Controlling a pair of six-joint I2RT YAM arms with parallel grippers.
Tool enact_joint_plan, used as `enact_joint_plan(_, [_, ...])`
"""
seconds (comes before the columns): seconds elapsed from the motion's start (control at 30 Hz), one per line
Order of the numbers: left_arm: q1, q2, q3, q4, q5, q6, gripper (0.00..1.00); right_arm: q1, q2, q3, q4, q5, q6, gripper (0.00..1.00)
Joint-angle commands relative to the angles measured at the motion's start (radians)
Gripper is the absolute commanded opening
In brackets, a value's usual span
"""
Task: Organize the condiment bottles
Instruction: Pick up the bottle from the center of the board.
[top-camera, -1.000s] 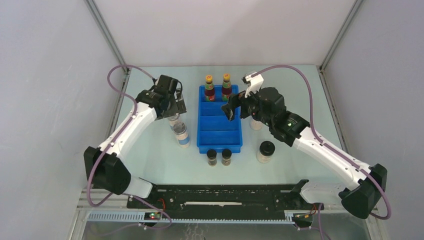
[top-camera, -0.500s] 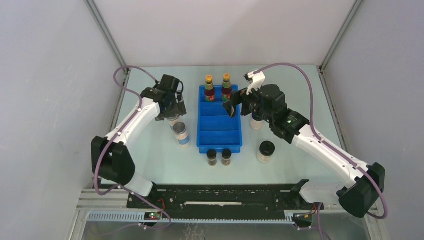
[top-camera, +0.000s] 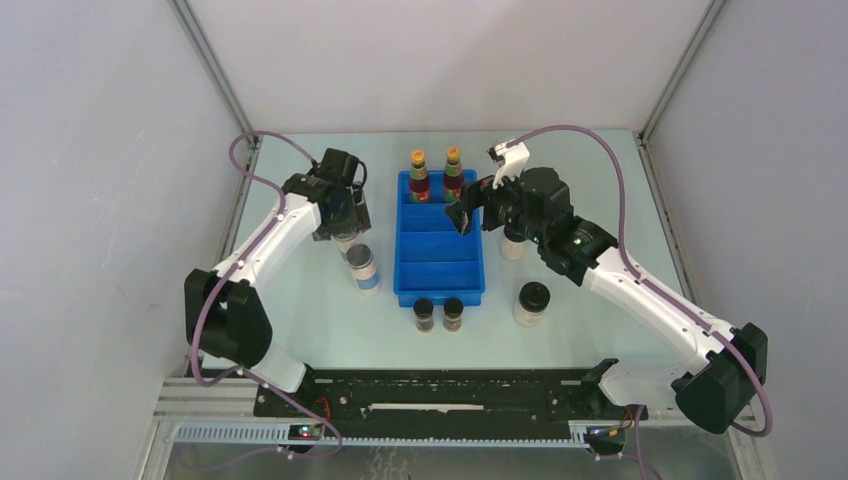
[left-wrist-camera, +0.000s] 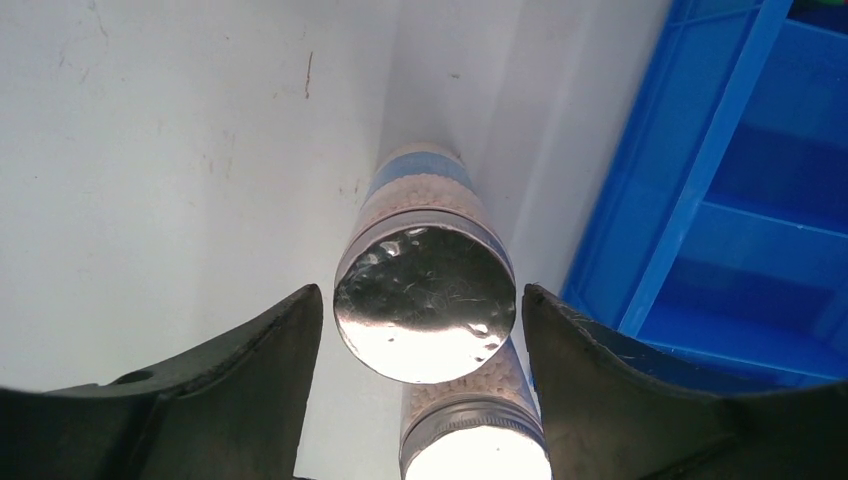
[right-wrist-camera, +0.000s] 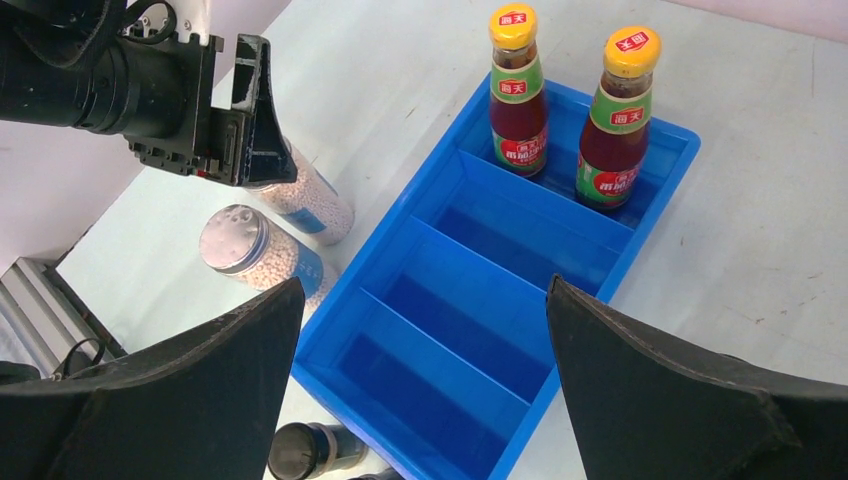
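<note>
1. Blue plastic tray (top-camera: 440, 270) lies in the middle of the pale table (top-camera: 300, 330). Its long side runs away from the robot, and crosswise walls divide it into compartments.
2. One red sauce bottle (top-camera: 418, 178) and a second red sauce bottle (top-camera: 453, 176), both yellow-capped, stand upright side by side in the tray's farthest compartment.
3. Left of the tray, two clear jars with blue labels stand on the table. The far grey-lidded jar (left-wrist-camera: 425, 300) is upright between the fingers of the left gripper (top-camera: 346, 226). The near grey-lidded jar (top-camera: 363, 268) stands just beside it, on the robot's side. Whether the two jars touch cannot be told.
4. The left gripper points down over the far grey-lidded jar with its claw spread. In the left wrist view one finger (left-wrist-camera: 240, 390) stands on each side of the shiny lid. A thin gap shows on both sides, so the claw straddles the jar without pinching it.
5. The right gripper (top-camera: 462, 217) hangs above the tray, just on the robot's side of the two red bottles. Its claw is spread wide, and in the right wrist view the tray's compartments show between the two fingers.
6. Two tiny black-capped jars, the left dark jar (top-camera: 424, 314) and the right dark jar (top-camera: 453, 313), stand upright side by side on the table, just beside the tray's near end.
7. Right of the tray, one pale black-lidded jar (top-camera: 532, 302) stands upright on the table near the tray's near corner. A second pale jar (top-camera: 513, 247) stands farther back, partly hidden by the right arm.
</note>
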Motion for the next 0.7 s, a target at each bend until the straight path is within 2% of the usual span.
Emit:
enact_joint_plan(0.0, [0.007,0.005,0.057,0.017,0.007,0.019,0.75,-0.005,-0.001,0.002,0.033,-0.008,0.019,1.00])
enact_joint_plan(0.2, [0.008,0.009,0.052,0.023,0.008,0.023,0.69,-0.005,0.002,0.001,0.031,-0.008,0.021,1.00])
enact_joint_plan(0.47, [0.008,0.001,0.041,0.026,0.002,0.021,0.43,-0.004,0.003,0.000,0.028,-0.009,0.024,1.00])
enact_joint_plan(0.57, [0.008,-0.005,0.035,0.028,0.002,0.020,0.30,-0.002,-0.001,0.001,0.026,-0.008,0.024,1.00])
enact_joint_plan(0.67, [0.008,-0.013,0.030,0.030,0.001,0.020,0.07,0.001,-0.002,0.000,0.025,-0.006,0.025,1.00])
